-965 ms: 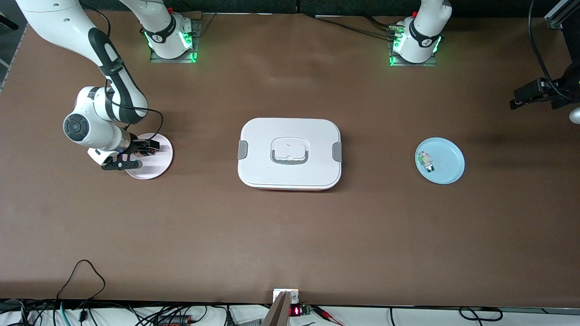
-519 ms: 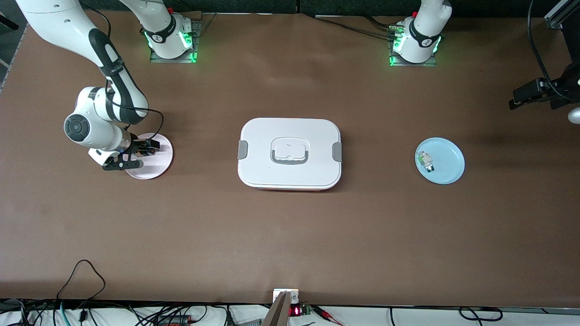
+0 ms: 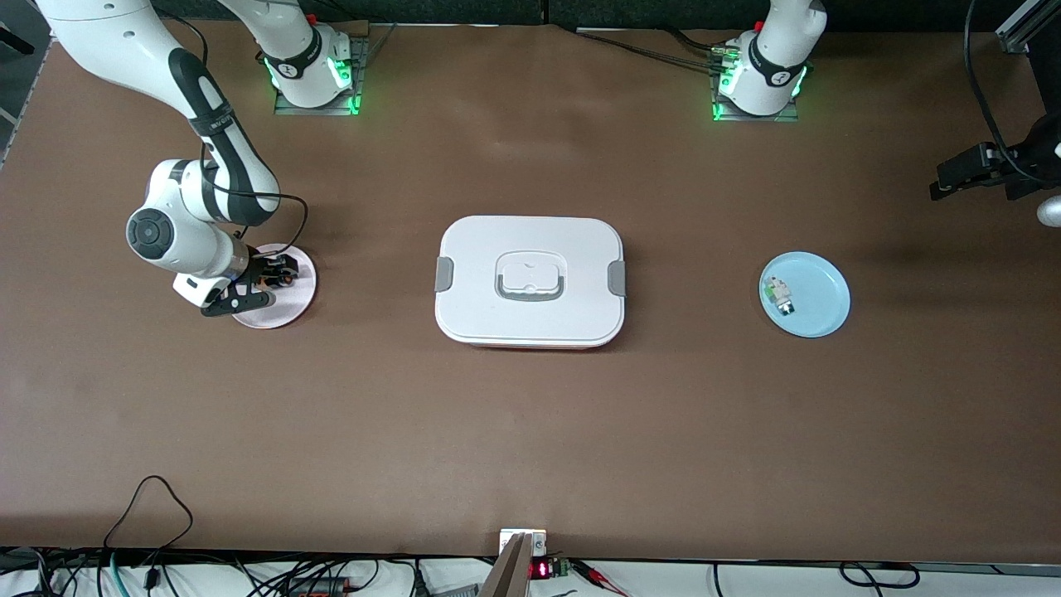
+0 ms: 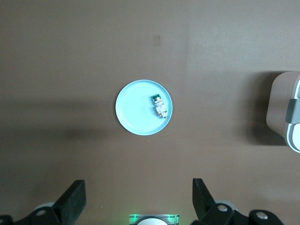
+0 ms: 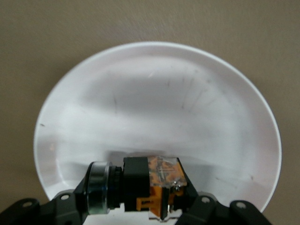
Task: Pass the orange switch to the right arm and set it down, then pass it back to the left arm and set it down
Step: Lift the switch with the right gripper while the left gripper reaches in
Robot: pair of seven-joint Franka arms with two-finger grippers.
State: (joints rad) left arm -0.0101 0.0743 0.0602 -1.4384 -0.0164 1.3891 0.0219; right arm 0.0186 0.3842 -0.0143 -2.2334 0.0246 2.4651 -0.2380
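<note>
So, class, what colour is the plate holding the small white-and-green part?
Pale blue plate, clearest in the left wrist view.

This is a robotics lab bench rather than a home or shop: two large white robot arms with dark joint bands [image 3: 207,141] are bolted on metal base plates lit with green lights [image 3: 315,79] along one edge of a wide table covered in plain brown matting [image 3: 530,431]. Loose black cables [image 3: 149,506] and a small electronic board with a red digit display [image 3: 540,570] crowd the edge nearest the front camera. The black left gripper hangs open near an aluminium frame [image 3: 995,166] at the left arm's end of the table.
</note>
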